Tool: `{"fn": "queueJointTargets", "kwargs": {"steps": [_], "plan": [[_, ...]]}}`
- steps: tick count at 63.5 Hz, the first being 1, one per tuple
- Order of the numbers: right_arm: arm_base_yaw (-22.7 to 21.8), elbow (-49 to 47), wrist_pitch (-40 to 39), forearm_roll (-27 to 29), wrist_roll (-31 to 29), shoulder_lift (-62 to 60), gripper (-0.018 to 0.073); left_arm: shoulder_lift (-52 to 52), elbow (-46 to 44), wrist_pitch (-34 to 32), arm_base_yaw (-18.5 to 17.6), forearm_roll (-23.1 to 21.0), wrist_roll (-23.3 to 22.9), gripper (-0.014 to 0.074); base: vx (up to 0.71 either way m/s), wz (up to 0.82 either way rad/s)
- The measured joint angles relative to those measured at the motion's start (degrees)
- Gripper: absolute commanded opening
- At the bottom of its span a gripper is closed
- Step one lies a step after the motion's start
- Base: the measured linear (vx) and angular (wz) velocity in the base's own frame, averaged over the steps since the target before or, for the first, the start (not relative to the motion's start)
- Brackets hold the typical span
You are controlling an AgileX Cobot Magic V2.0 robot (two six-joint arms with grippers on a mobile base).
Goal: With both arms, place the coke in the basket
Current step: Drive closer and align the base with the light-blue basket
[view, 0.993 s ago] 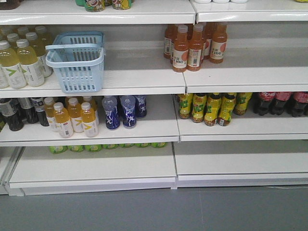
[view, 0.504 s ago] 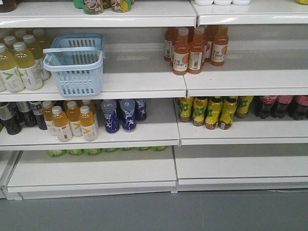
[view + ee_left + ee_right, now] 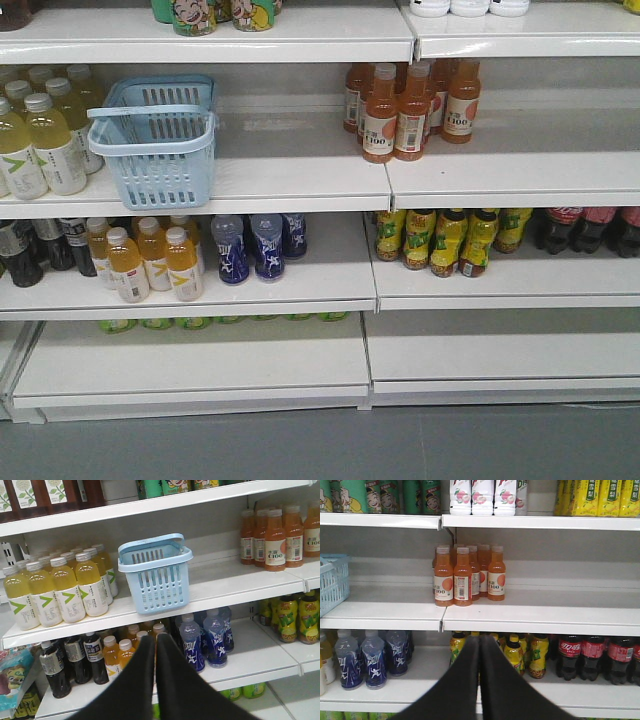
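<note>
Right wrist: basket (image 3: 332,582) perhaps half cropped.

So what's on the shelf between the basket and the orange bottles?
Nothing. In the front view the shelf is bare from the basket across to the orange bottles.

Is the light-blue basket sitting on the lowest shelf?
No, the basket stands on a higher shelf beside the pale yellow bottles, a level above the blue bottles.
</note>
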Motion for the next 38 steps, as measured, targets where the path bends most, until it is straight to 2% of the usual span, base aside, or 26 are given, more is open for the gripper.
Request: {"fn": "queueJointTargets", "kwargs": {"steps": [38], "plan": [[0.0, 0.0, 0.0, 0.0, 0.0, 0.0, -0.001, 0.0, 0.0, 0.0, 0.0, 0.0, 0.0, -0.0006, 0.04, 0.0]]}}
